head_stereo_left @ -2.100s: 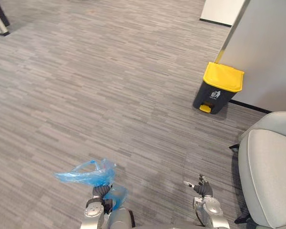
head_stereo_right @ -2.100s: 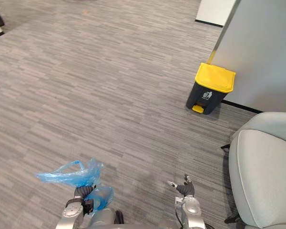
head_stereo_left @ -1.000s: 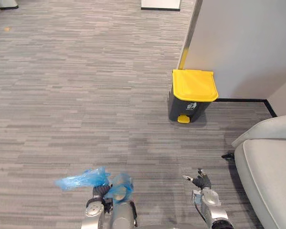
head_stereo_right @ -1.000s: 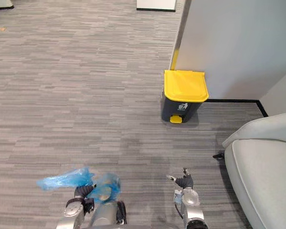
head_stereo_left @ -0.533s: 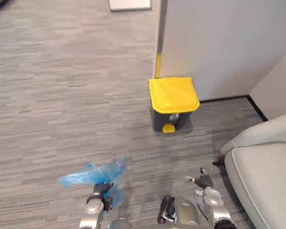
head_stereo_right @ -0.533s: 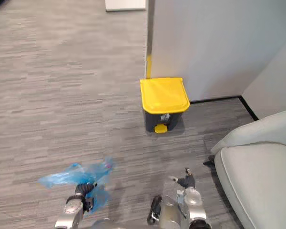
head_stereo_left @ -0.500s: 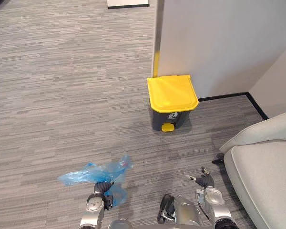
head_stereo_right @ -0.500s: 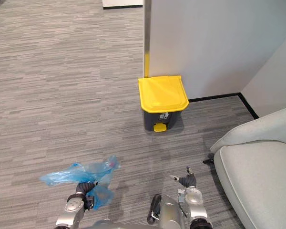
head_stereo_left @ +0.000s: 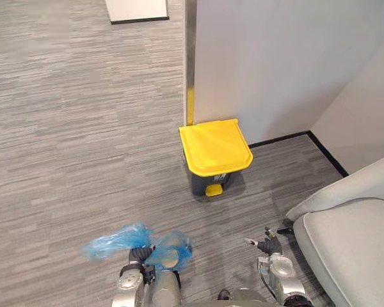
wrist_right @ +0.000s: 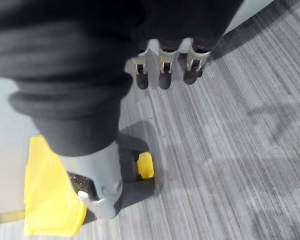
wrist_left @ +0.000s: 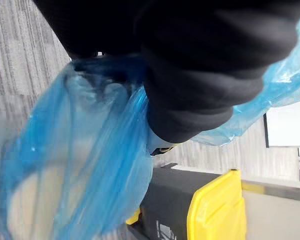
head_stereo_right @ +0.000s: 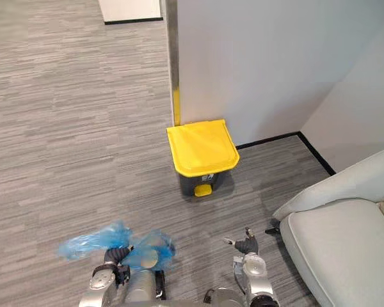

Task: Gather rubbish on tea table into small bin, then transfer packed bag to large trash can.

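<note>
- The left hand is low at the left, its fingers curled round the bunched neck of the blue bag.
- The bag billows out to both sides of that hand and is held off the grey floor.
- The right hand is low at the right, fingers loosely spread and holding nothing.
- The can, with its yellow lid closed, stands against the wall, well apart from the bag and ahead of both hands.
- A pale seat is just beside the right hand.

Trash can against the wall ahead, armchair to its right, bag in left hand.
</note>
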`<state>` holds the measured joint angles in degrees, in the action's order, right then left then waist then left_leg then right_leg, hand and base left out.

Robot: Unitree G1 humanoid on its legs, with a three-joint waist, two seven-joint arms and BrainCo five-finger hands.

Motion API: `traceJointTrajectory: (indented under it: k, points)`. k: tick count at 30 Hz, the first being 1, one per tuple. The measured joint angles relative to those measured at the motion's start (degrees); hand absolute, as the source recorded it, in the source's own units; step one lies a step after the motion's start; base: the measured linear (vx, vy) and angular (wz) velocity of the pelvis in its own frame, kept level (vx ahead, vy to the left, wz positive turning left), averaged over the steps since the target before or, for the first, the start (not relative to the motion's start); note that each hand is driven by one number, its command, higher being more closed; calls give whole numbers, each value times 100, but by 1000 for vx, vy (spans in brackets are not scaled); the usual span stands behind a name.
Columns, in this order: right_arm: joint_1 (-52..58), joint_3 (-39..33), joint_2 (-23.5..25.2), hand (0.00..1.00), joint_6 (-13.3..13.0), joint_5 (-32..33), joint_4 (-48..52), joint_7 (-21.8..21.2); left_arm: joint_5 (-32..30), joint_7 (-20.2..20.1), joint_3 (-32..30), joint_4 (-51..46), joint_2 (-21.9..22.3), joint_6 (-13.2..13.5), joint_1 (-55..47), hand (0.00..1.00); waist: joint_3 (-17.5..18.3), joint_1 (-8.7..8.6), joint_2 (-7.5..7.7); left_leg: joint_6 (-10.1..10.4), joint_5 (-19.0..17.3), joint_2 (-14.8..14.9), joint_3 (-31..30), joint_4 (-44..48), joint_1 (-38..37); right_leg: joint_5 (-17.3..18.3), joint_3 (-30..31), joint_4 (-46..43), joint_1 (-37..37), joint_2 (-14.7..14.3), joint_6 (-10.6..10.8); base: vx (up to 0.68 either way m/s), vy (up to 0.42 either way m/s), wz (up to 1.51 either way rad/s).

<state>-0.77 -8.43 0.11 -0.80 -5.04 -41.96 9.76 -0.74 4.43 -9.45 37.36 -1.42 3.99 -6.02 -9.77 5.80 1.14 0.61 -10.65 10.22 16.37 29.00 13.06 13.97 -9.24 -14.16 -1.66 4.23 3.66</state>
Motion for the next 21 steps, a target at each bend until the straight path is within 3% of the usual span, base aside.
traceJointTrajectory:
  k: [2, 4, 7, 8, 10, 13, 15, 16, 17, 21]
  points:
    - [-11, -1, -4, 0, -2, -6, 20, 0, 7, 2, -13, 20, -16, 0, -19, 100, 6, -9, -21, -31, -139, -44, 26, -22, -107, -1, 37, 13, -63, 64, 22, 176, 103, -29]
    - [-4, 1, -2, 0, -7, -8, 22, 0, 7, 10, 1, 73, -82, -1, -73, 100, 18, 29, -38, -32, -486, -71, 123, -20, -311, 171, 203, -494, 34, 176, 248, 145, 129, -37]
    - [119, 6, -12, 0, -5, -18, 3, 0, 7, 60, 268, 157, -192, -11, -194, 100, 19, -46, 8, -76, -725, -244, 179, -21, -593, 189, 333, -2410, 804, 454, 384, 130, 53, -6]
    - [200, 7, -15, 0, 0, -18, 0, -1, 7, 64, 318, 158, -230, -22, -197, 100, 20, -53, 54, -154, -854, -310, 169, 10, -704, 36, 364, -3149, 1073, 593, 319, 173, 16, 9]
    - [298, 28, -7, 0, 4, -18, -1, -6, 8, 80, 335, 159, -222, -33, -195, 100, 16, -86, 27, -143, -968, -317, 68, -2, -868, 195, 455, -3587, 1299, 557, 170, 218, -44, 25]
    - [274, 34, -9, 0, 1, -17, -6, -5, 10, 102, 323, 176, -321, -34, -136, 100, 69, -212, 93, -39, -1036, -269, -238, -44, -953, 473, 431, -3215, 1814, 337, 6, 249, -149, 55]
    - [290, 33, -45, 0, 0, -15, -90, -3, 11, 98, 327, 312, -314, -33, -116, 100, 100, -212, 140, 127, -1063, -245, -391, -60, -1126, 260, 398, -2307, 1953, 238, -84, 326, -234, 57]
    - [289, 20, -71, 0, -3, -15, -187, 0, 14, 102, 299, 425, -336, -47, -92, 100, 169, -221, 172, 284, -1147, -279, -561, -2, -1172, -105, 370, -2110, 1878, 190, -179, 334, -177, 45]
    - [284, -28, -148, 0, 0, -7, -331, 6, 18, 84, 307, 545, -176, -51, -45, 100, 295, -164, -33, 436, -1063, -140, -842, -167, -1192, -125, 165, -1945, 1742, 60, -250, 256, -127, 40]
    - [222, -119, -230, 0, -2, -4, -349, 3, 18, 78, 301, 546, 49, -35, 95, 100, 332, -211, -167, 579, -742, -21, -1055, -695, -1458, -68, -174, -1624, 1402, -32, -343, 259, -151, 35]
